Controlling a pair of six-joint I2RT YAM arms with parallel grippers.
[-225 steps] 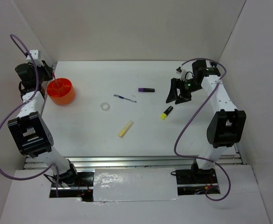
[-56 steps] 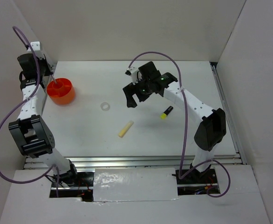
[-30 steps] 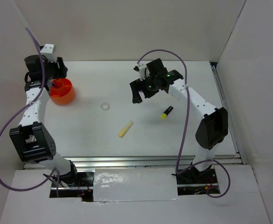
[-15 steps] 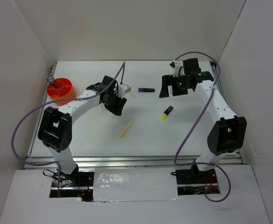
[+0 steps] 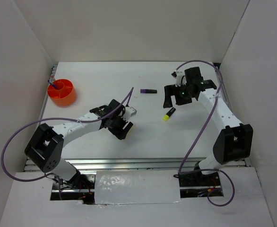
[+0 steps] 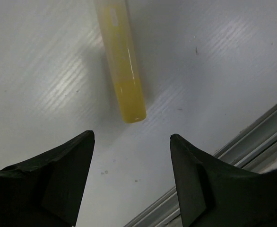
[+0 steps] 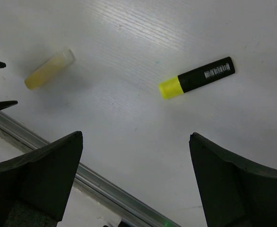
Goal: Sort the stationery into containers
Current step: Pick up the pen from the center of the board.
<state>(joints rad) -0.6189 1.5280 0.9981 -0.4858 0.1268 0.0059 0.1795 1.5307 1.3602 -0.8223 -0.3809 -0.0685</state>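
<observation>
The pale yellow stick lies on the white table just ahead of my left gripper, which is open and empty, low over the table; it also shows in the right wrist view. In the top view my left gripper covers the stick. My right gripper is open and empty, above the black-yellow highlighter, which the right wrist view also shows. The purple marker lies to its left. The orange-red cup at far left holds a pen. The tape ring is hidden.
A metal rail runs along the table's near edge, close to my left gripper; it also shows in the right wrist view. White walls enclose the table on three sides. My left arm stretches across the table's left half.
My left gripper has moved from the orange-red cup toward the near edge and now sits over the yellow stick. My right gripper has barely shifted.
</observation>
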